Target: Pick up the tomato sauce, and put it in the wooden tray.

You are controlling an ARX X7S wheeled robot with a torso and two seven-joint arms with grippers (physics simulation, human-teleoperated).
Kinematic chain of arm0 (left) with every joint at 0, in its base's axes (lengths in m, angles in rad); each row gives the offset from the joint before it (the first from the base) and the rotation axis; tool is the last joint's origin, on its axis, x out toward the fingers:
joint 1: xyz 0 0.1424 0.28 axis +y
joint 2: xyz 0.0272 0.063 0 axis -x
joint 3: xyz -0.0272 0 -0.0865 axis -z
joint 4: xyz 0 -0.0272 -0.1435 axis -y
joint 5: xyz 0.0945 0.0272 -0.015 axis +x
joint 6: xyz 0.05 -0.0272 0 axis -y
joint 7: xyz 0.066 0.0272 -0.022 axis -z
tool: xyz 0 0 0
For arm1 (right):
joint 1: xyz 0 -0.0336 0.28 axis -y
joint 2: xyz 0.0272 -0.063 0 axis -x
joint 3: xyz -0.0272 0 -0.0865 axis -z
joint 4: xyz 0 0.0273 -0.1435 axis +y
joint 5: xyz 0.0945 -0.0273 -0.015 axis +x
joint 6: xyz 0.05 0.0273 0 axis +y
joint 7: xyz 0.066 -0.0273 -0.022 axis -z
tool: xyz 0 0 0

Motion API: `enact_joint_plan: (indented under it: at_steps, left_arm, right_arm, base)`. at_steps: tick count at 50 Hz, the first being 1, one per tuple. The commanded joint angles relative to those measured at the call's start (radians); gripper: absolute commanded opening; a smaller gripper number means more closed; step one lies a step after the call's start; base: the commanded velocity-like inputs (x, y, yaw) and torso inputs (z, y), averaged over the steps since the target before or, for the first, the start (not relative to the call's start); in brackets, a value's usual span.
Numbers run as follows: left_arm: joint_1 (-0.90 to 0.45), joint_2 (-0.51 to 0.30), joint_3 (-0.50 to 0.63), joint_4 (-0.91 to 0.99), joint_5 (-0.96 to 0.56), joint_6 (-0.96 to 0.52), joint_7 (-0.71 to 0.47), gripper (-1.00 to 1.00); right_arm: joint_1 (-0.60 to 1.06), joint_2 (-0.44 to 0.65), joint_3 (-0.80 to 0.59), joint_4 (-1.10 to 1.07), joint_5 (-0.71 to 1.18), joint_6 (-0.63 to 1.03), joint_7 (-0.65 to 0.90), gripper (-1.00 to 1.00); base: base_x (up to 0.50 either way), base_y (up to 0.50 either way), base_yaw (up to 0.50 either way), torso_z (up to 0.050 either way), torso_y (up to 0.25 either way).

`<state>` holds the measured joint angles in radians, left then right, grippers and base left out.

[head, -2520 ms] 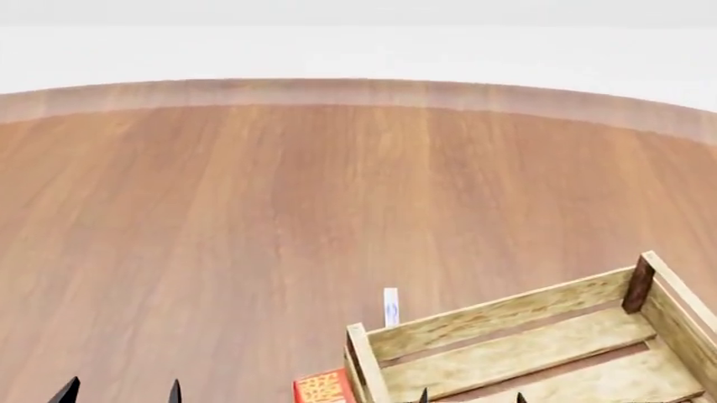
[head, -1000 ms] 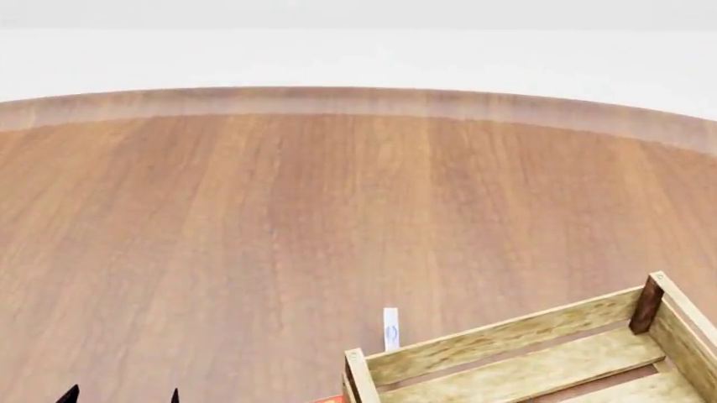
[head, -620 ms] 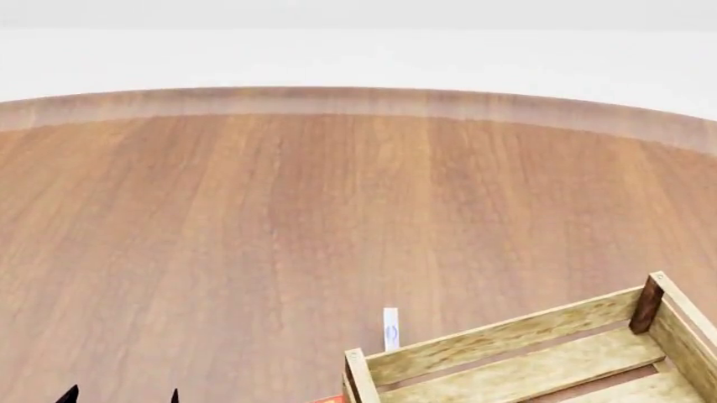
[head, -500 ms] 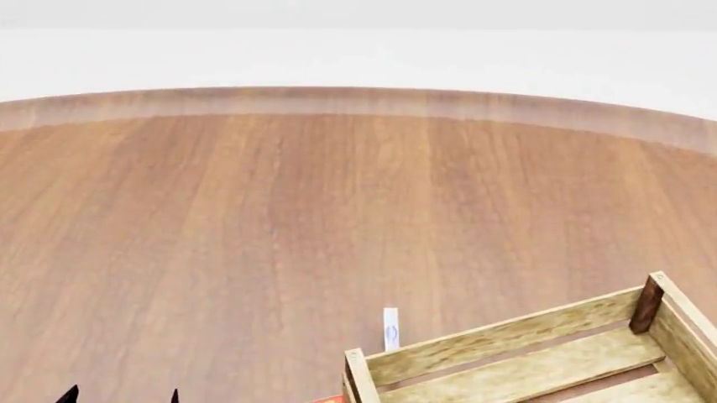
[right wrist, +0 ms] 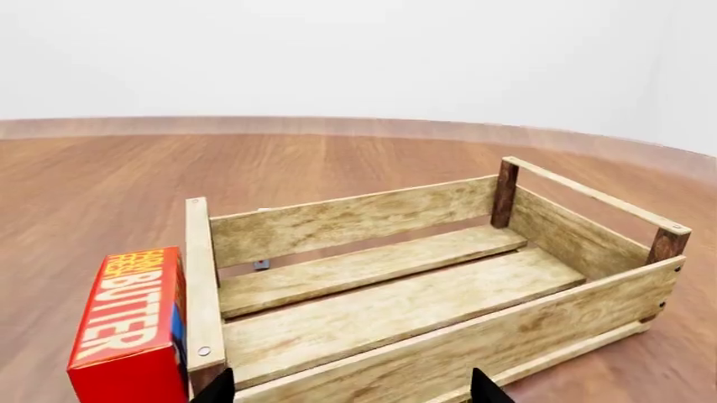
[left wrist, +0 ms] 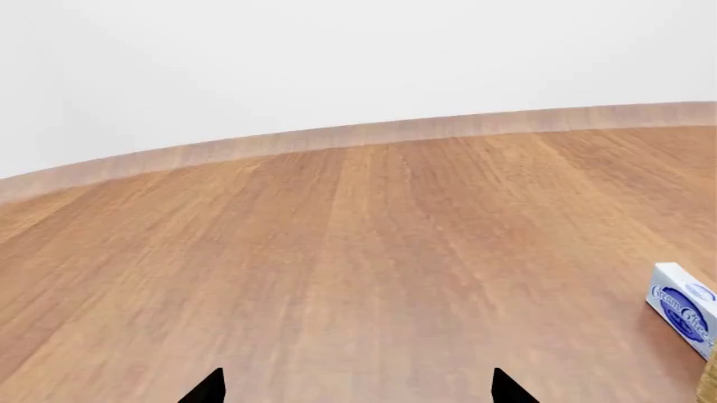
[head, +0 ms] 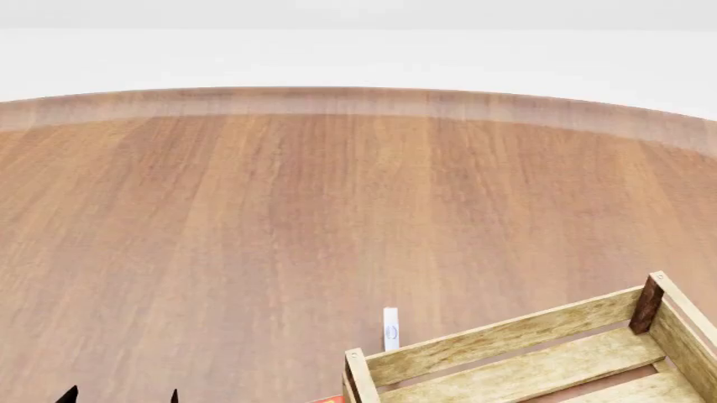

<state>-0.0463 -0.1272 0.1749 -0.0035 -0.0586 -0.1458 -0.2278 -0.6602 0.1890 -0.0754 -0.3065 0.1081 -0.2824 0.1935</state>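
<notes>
No tomato sauce in sight; wooden tray [right wrist: 392, 294] sits empty at five o'clock, both grippers wide apart, holding nothing, ready.

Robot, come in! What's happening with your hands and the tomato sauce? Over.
Both grippers open, holding nothing. Tomato sauce not in any view. Wooden tray empty, butter box standing against its outside wall. Over.

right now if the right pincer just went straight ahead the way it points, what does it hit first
Probably the wooden tray: its near side wall sits directly ahead of the right pincer, with the butter box off to one side. How far away it is isn't clear.
</notes>
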Motion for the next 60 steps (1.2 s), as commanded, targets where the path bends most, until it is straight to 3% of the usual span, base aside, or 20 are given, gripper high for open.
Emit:
enact_joint_plan:
  at_steps: [1,21,60]
  left_arm:
    - [0.01,-0.002,-0.003,-0.008,-0.026,0.068,0.018,1.0]
    - [0.013,-0.016,0.015,0.001,-0.032,0.065,-0.001,1.0]
    - [0.009,-0.034,0.037,0.0,-0.056,0.068,-0.029,1.0]
  right_arm:
    - [-0.004,-0.012,-0.007,0.104,-0.003,-0.084,-0.011,1.0]
    - [-0.058,-0.011,-0.012,0.141,0.014,-0.177,0.012,1.0]
    - [0.012,-0.002,-0.063,0.319,0.014,-0.18,0.023,1.0]
  base:
    - [0.0,0.0,0.0,0.0,0.0]
    - [0.0,0.0,0.0,0.0,0.0]
    - [0.0,0.0,0.0,0.0,0.0]
